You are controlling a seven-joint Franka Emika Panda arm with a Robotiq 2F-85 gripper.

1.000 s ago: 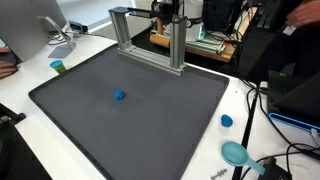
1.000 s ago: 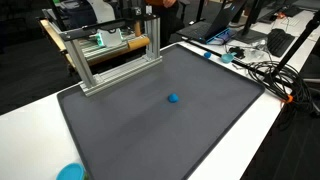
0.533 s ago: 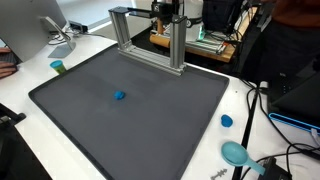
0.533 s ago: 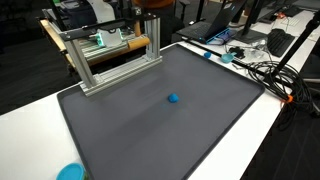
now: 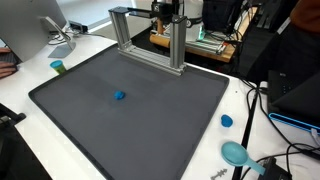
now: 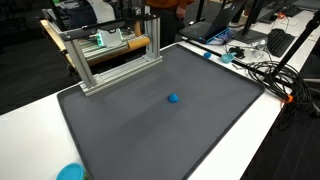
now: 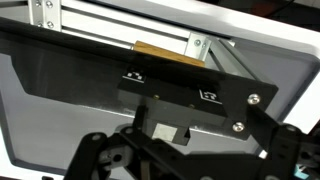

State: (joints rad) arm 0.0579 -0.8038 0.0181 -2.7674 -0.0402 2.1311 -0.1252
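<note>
My gripper (image 5: pixel 166 10) hangs high at the back of the table, just above the top bar of an aluminium frame (image 5: pixel 148 40); its fingers show in neither exterior view. In the wrist view its dark jaws (image 7: pixel 190 162) stand wide apart with nothing between them, over a black plate (image 7: pixel 170 88) and a wooden block (image 7: pixel 165 52) on the frame. A small blue object (image 5: pixel 119 96) (image 6: pixel 173 98) lies alone near the middle of the dark mat (image 5: pixel 160 120), far from the gripper.
A green cup (image 5: pixel 58 66) stands off the mat's corner. A blue cap (image 5: pixel 227 121) and a teal round thing (image 5: pixel 236 153) lie on the white table edge. Cables (image 6: pixel 262 70) and laptops crowd one side; a monitor foot (image 5: pixel 57 33) stands at the back.
The gripper and the blue object have not moved. Only a person behind the table has shifted.
</note>
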